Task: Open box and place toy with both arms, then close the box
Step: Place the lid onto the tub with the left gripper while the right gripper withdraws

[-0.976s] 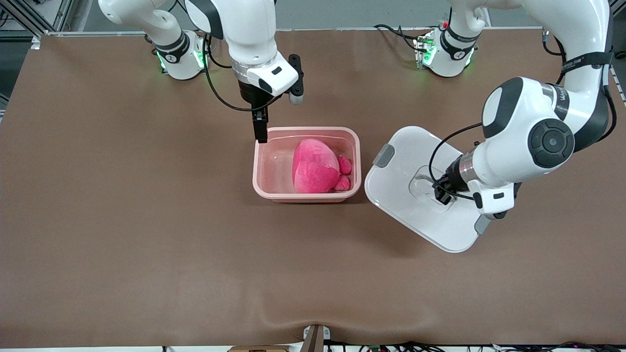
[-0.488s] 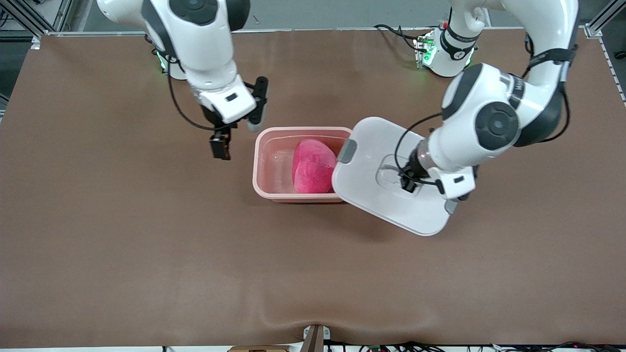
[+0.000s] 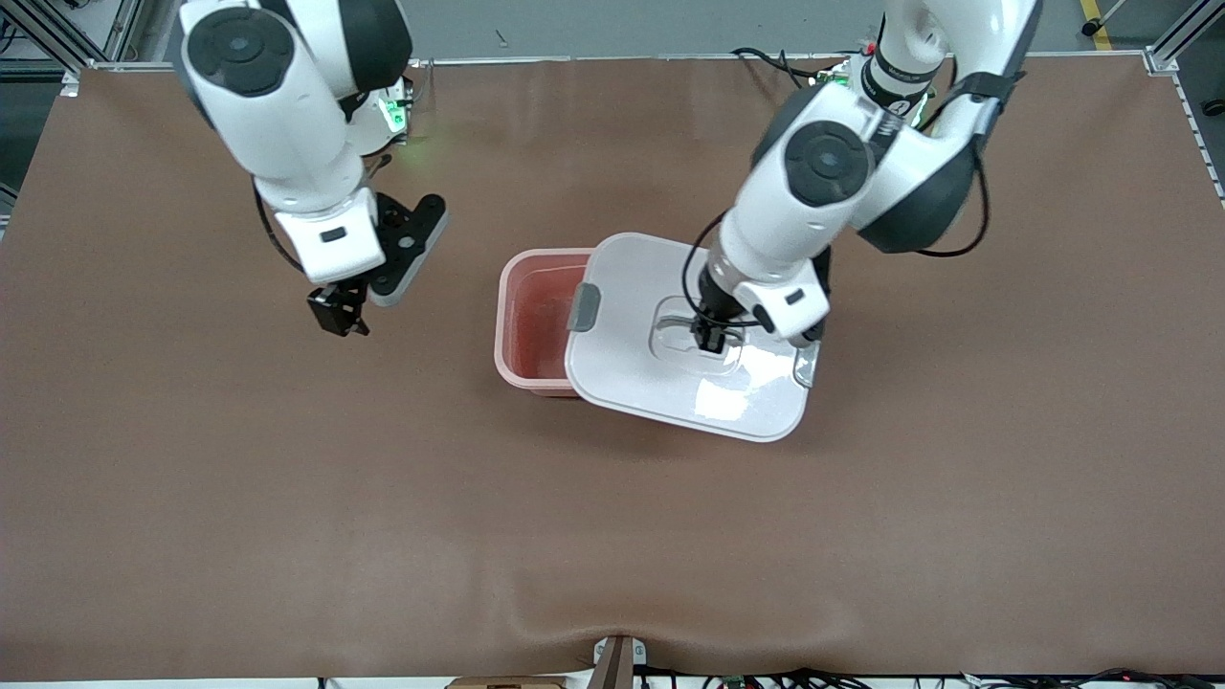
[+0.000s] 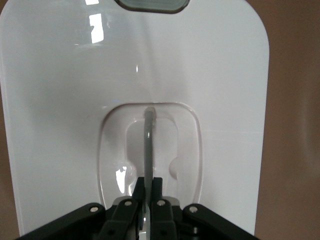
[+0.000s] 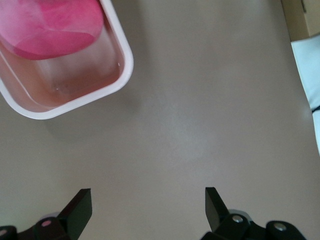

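The translucent pink tub point(image 3: 526, 325) stands mid-table. My left gripper point(image 3: 709, 337) is shut on the clear centre handle point(image 4: 148, 145) of the white lid point(image 3: 651, 378) and holds the lid over most of the tub, skewed toward the left arm's end. A grey clip point(image 3: 583, 307) shows on the lid's edge. The hot-pink toy point(image 5: 55, 27) lies in the tub point(image 5: 90, 95); in the front view the lid hides it. My right gripper point(image 3: 340, 316) is open and empty over bare table beside the tub, toward the right arm's end; its fingertips point(image 5: 80, 210) show in the right wrist view.
The brown table point(image 3: 287, 498) stretches all round the box. The arm bases point(image 3: 885, 72) stand at the edge farthest from the front camera.
My left gripper carried the lid sideways until it covers most of the tub. My right gripper drew away from the tub toward the right arm's end.
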### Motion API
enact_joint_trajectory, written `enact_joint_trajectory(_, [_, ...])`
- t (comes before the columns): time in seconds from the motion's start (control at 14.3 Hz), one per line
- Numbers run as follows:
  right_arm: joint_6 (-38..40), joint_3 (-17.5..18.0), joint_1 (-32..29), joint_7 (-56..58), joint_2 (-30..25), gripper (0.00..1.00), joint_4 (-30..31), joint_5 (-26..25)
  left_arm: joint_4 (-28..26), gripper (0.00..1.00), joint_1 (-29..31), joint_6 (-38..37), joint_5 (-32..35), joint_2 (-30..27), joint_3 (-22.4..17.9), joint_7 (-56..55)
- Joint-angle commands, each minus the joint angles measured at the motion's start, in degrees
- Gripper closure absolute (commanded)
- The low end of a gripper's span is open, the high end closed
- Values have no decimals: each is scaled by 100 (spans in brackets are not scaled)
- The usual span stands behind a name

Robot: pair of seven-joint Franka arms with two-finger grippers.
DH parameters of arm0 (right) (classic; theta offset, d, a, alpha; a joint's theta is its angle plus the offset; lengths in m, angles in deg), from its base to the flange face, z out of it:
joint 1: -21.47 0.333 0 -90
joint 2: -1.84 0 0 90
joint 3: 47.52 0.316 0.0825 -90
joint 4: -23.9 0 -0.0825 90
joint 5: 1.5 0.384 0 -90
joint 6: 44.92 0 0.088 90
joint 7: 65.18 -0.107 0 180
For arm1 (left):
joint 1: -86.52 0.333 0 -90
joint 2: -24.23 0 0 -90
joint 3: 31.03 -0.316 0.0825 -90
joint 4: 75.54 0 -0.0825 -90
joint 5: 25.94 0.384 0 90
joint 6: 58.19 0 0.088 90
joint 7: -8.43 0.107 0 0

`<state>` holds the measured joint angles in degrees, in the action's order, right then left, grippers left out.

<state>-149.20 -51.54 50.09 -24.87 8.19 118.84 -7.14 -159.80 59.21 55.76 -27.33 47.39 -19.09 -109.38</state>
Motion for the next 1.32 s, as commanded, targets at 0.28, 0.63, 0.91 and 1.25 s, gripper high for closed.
enact_joint_trajectory(0.28, [602,190,-1110,-76,-64,0,-283,151,85,100,-960,664,1112,435,-34,-2077])
enact_joint_trajectory(0.63, [514,305,-1832,-111,-169,0,-362,334,85,100,-1303,908,1632,594,-34,-3149])
enact_joint_trajectory(0.91, [593,297,-2482,-268,-187,0,-345,791,6,100,-1479,1033,1817,690,-42,-3432])
enact_joint_trajectory(1.25, [663,244,-2773,-1294,-230,0,-257,819,-46,100,-1540,1024,1975,840,-25,-3407])
